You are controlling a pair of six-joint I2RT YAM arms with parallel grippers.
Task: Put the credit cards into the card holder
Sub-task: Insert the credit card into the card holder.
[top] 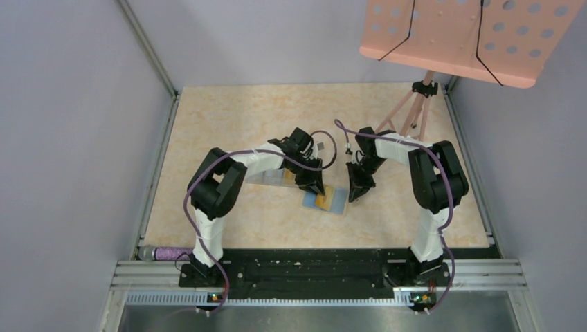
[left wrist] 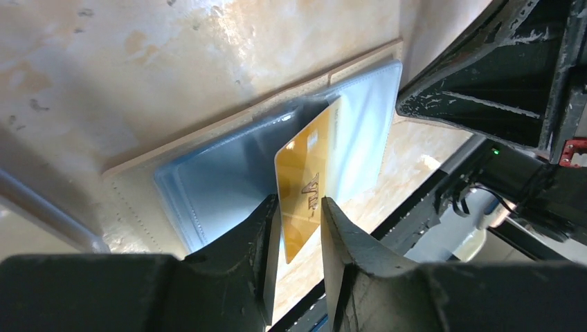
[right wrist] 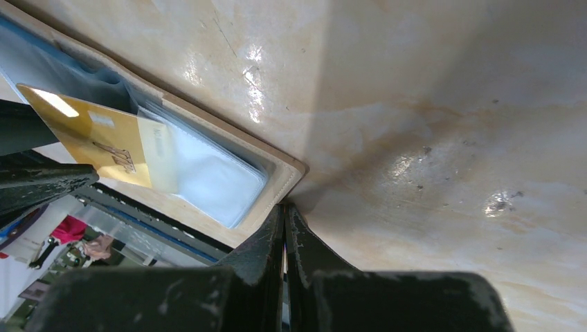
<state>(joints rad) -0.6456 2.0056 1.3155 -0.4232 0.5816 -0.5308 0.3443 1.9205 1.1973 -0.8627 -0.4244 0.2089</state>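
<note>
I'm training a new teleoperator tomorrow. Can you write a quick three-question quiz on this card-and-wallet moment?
1. True or false: the left gripper is holding a silver card.
2. How does the card holder lie? A) snapped shut B) open flat on the table C) standing on its edge
3. Fill in: the fingers of the right gripper are ___, their tips at the holder's edge.

Key
1. False. Its fingers are open around the yellow card, whose far end is tucked into the holder.
2. B
3. shut
</note>
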